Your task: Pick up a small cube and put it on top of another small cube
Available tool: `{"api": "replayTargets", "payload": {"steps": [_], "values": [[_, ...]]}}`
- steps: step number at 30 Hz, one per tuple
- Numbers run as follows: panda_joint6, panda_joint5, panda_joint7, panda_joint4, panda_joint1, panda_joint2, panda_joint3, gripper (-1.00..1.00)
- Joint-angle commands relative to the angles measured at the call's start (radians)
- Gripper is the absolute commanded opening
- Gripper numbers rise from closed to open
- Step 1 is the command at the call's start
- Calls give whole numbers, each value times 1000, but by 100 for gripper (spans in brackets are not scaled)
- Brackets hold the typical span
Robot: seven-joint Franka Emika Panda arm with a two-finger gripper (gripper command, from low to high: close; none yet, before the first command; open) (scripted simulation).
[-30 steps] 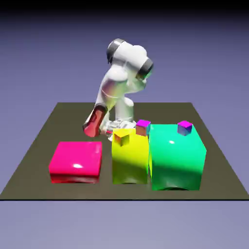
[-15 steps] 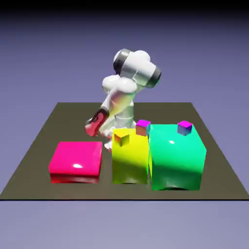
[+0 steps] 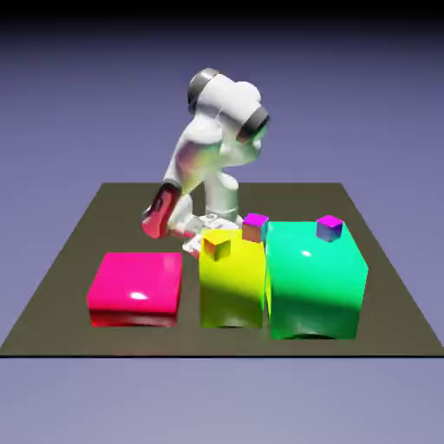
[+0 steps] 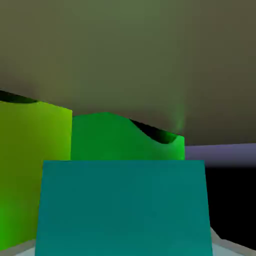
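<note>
You have the fingers (image 4: 220, 247) closed on the cyan cube (image 4: 124, 207), which sits between them in the hand view; beyond it you see the yellow block (image 3: 231, 286) and the green block (image 3: 314, 282); in the exterior view your arm (image 3: 199, 143) bends low behind the yellow block; the pink block (image 3: 136, 288) lies apart, nearer the exterior view's left.

The small cube (image 4: 123, 207) shows a flat, plain teal face, held squarely between the gripper's (image 4: 124, 247) two fingertips
</note>
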State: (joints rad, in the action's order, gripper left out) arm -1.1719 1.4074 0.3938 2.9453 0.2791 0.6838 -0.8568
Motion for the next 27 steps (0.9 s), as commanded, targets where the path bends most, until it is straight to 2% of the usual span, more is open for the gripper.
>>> {"api": "replayTargets", "payload": {"steps": [1, 11, 15, 20, 27], "values": [[-6, -45, -17, -11, -10, -24, 10, -100], [-65, -468, -264, -135, -94, -266, 59, -100], [-19, -487, -304, -175, -138, -405, 62, -100], [2, -527, -106, -288, -232, -575, 191, -100], [-29, -572, 199, -398, -308, -643, 361, -100]]}}
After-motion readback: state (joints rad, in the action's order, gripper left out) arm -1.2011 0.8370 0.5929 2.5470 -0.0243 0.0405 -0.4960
